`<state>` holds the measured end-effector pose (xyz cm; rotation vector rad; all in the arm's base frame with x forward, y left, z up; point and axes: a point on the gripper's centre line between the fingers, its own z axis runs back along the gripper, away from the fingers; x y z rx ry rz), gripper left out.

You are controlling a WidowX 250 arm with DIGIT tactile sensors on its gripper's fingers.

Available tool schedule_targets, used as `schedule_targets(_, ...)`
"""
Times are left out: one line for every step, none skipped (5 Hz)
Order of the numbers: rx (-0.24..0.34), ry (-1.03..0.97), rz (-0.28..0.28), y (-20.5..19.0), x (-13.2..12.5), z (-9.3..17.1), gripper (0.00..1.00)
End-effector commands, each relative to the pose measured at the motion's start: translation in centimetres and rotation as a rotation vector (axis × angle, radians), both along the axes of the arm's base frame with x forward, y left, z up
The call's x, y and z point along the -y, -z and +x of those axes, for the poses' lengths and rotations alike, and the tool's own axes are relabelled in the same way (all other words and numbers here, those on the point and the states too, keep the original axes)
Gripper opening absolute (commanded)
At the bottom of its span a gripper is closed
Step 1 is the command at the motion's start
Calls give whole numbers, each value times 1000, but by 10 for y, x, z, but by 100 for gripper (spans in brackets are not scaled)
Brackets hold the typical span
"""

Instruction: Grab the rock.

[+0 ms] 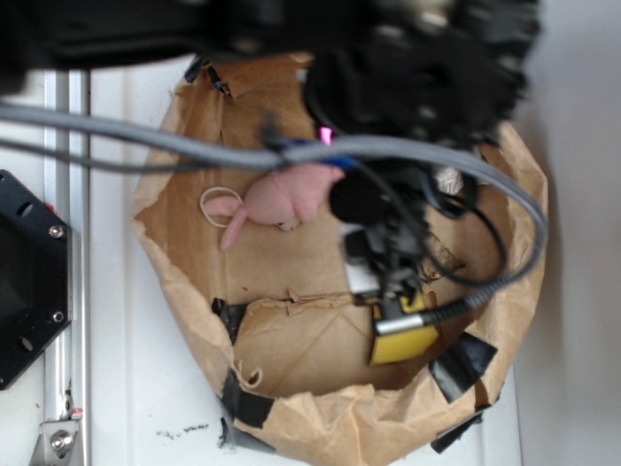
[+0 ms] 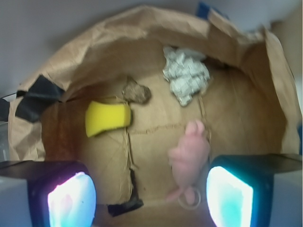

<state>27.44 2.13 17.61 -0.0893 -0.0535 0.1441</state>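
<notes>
Below me a white tabletop (image 1: 126,379) spreads out, a metal rail (image 1: 66,243) running along it off to my side, beside a black mounting plate (image 1: 24,282).

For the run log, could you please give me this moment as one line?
gripper: open, empty, above bag floor | rock: ungrasped, touching yellow sponge corner | paper wad: right of rock | pink toy: on the bag floor

Brown paper bag (image 2: 246,109) with black tape, yellow sponge (image 2: 107,118), crumpled paper wad (image 2: 185,74), pink plush toy (image 2: 190,156)
</notes>
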Motion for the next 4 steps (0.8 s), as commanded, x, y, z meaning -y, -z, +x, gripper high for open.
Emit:
schedule_targets(59,22,10,-16,2,5,100)
schedule_targets(59,22,10,-16,2,5,100)
schedule_targets(60,-46,85,17,14,19,100)
schedule_targets(63,-73,82,35,19,31,100)
